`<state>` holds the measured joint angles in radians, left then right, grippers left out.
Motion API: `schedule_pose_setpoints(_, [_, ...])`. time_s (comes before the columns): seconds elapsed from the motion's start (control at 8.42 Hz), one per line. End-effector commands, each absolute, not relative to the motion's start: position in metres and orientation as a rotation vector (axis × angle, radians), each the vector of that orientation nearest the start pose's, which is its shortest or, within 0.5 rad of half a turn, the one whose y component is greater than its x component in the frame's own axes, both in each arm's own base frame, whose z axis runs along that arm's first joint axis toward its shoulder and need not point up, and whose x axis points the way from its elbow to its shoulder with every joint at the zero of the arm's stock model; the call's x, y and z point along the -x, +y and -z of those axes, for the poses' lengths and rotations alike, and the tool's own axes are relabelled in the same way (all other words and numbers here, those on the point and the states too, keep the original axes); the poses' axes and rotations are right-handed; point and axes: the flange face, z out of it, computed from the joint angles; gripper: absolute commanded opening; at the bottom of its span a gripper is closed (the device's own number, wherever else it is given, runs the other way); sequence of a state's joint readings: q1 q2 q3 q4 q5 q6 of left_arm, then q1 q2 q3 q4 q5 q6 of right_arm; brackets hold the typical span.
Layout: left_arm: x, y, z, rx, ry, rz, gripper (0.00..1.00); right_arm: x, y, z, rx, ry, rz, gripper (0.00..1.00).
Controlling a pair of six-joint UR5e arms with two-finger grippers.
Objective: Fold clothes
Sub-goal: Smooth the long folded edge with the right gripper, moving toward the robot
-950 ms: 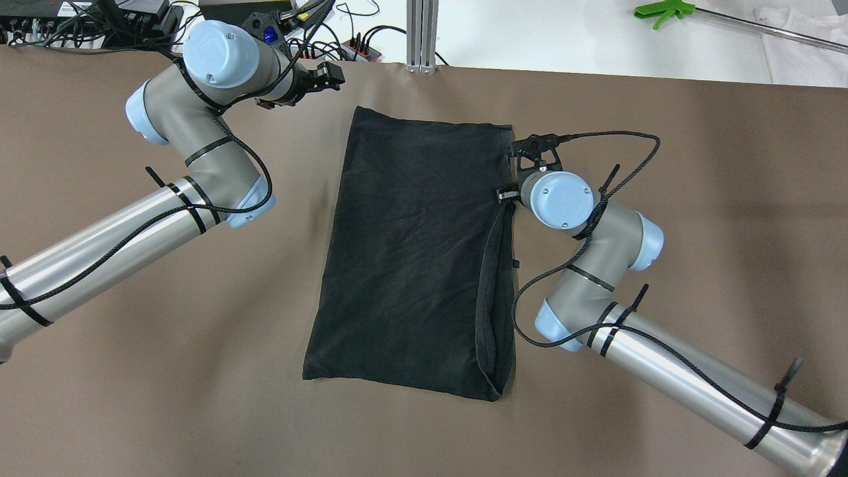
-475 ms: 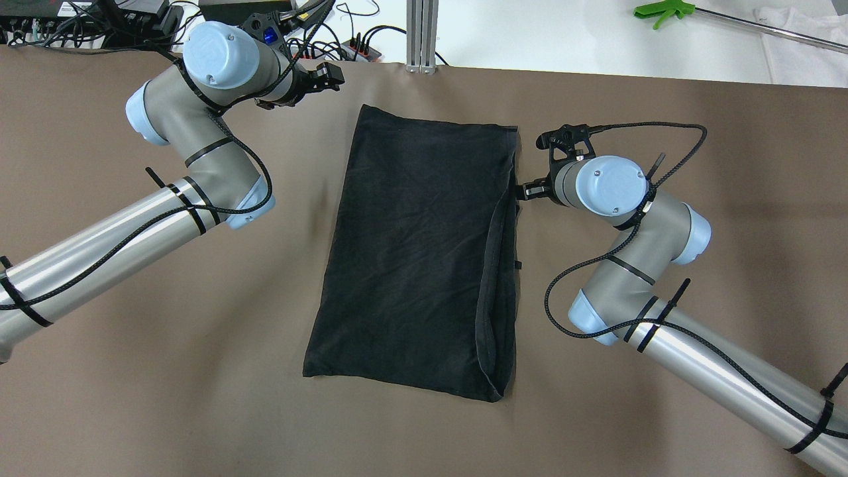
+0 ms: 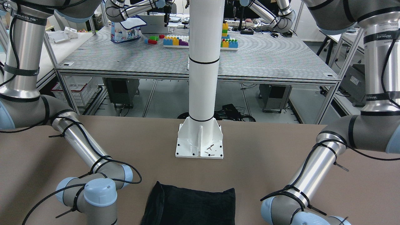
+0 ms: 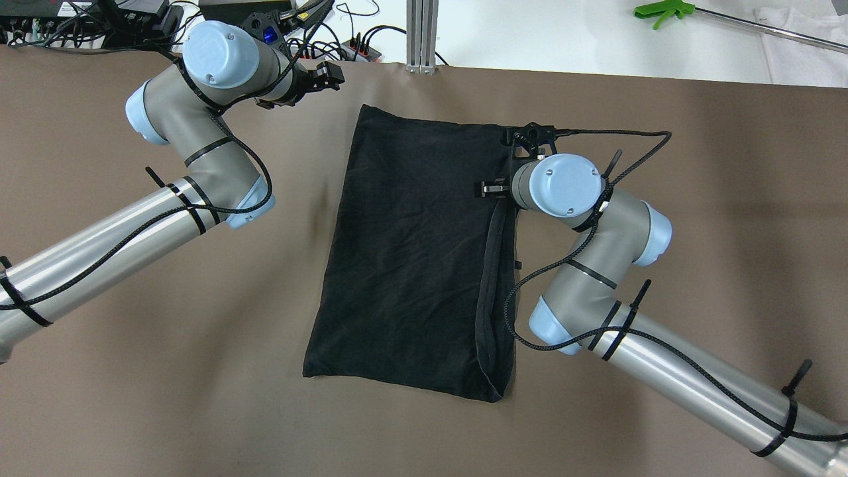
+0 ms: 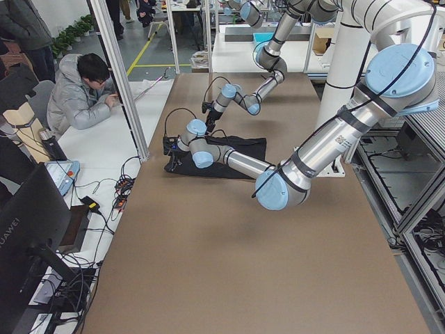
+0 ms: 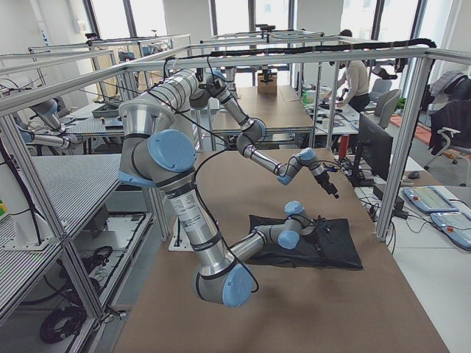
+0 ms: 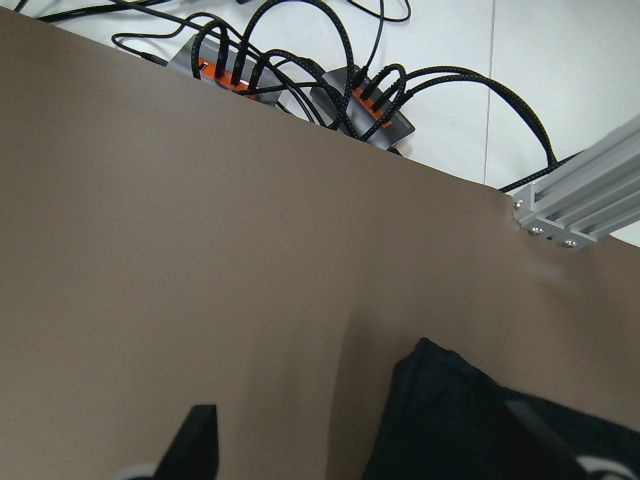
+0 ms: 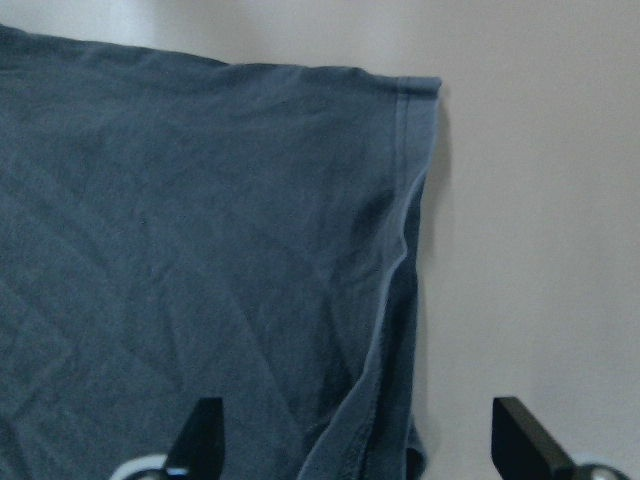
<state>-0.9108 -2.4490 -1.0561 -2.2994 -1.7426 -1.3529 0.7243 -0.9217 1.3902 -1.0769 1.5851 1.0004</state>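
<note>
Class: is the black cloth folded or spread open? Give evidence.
Folded: the black cloth lies flat, and the overhead view shows two hemmed layers stacked along one long edge.

Brown table (image 4: pixel 132 411): black cloth (image 4: pixel 411 252) lies at ctr, short end near far edge; white pillar base plate (image 3: pixel 200 142) at robot-side edge, mid-length.

HUAWEI: monitor (image 5: pixel 28 223) | WANJEED: black arm band (image 3: pixel 29 19)

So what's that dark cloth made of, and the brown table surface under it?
The dark cloth looks like thin, matte knit, perhaps cotton: soft creases, stitched hem. The brown table surface seems a matte sheet, faintly rippled; material unclear.
</note>
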Motion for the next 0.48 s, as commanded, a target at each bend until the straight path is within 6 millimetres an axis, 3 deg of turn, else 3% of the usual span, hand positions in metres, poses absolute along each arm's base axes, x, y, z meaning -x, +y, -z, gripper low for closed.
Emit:
schedule_pose_setpoints(0.0, [-0.415,-0.724,-0.252,-0.457,1.017,0.527,1.0,0.513,-0.59,-0.292,-0.57,-0.736,-0.174,0.94])
schedule_pose_setpoints(0.36, [-0.416,-0.724,-0.252,-0.456,1.017,0.525,1.0,0.514,-0.587,-0.307,-0.562,-0.717,-0.161,0.94])
